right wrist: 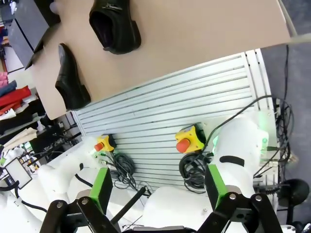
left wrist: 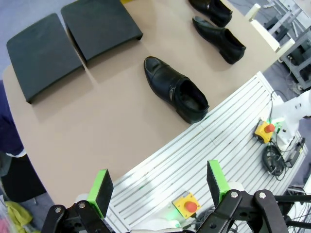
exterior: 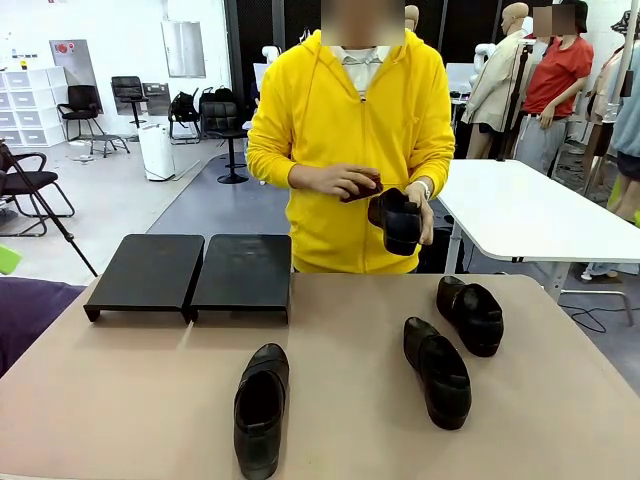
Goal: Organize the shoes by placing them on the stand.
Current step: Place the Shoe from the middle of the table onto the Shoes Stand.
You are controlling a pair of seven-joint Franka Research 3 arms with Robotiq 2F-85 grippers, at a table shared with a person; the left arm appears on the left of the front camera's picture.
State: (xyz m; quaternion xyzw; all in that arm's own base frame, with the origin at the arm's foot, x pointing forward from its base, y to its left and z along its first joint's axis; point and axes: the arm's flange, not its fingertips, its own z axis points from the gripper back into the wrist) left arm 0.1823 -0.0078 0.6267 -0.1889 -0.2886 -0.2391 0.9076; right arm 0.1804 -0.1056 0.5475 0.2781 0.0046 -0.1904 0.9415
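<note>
Three black glossy shoes lie on the tan table: one near the front [exterior: 261, 408] and two at the right [exterior: 437, 371] [exterior: 470, 314]. A person in a yellow hoodie holds another shoe [exterior: 400, 220] in both hands above the far edge. The stand [exterior: 190, 272], two black slanted panels, sits at the far left with nothing on it. My left gripper [left wrist: 159, 187] is open, high above the table's near edge, with the nearest shoe [left wrist: 175, 89] and the stand [left wrist: 73, 41] beyond it. My right gripper [right wrist: 158, 187] is open over the robot base, far from two shoes [right wrist: 115, 26] [right wrist: 70, 80].
A ribbed metal base plate [left wrist: 204, 155] with yellow emergency-stop boxes [left wrist: 187, 206] and cables lies below both grippers. A white table [exterior: 530, 215] stands behind at the right. Office chairs and mannequins are farther back.
</note>
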